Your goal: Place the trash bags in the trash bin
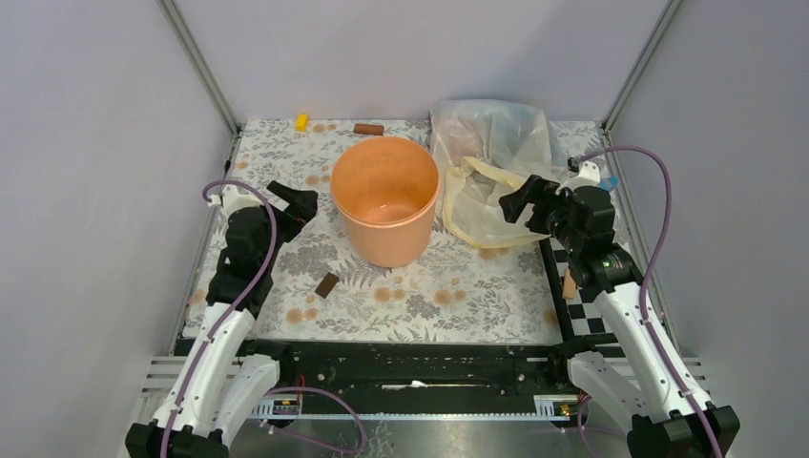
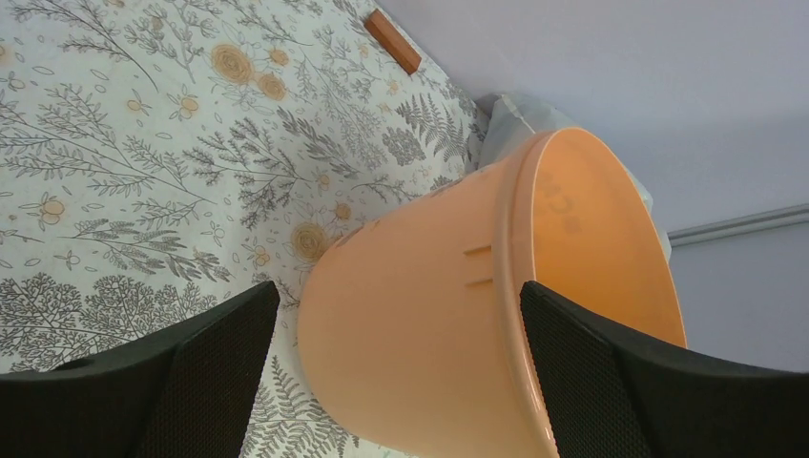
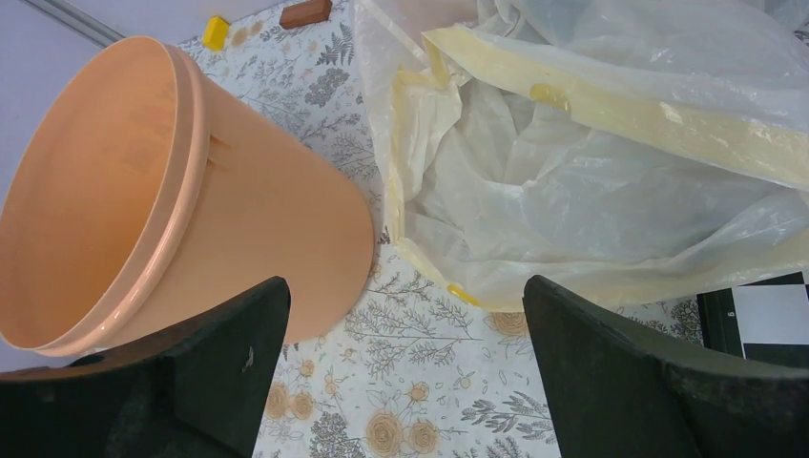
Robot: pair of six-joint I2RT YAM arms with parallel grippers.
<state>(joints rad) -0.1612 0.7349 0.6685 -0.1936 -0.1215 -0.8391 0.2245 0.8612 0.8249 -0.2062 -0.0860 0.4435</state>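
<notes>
Left pincer (image 1: 294,202): jaws wide apart, nothing between them. Trash bin (image 1: 385,200) stands upright on the desk (image 1: 458,296) just ahead of it, framed by its fingers, not touched.

Right pincer (image 1: 520,198): jaws wide apart, empty. Pale yellow bag (image 1: 477,215) lies directly ahead and below. Pink trash bag (image 1: 465,129) lies farther beyond, only a faint tint under the clear bag (image 1: 515,129). The bin is to this pincer's left.

Bright, even light in all three views; faint soft shadow under the trash bin (image 3: 258,200); focus crisp.
</notes>
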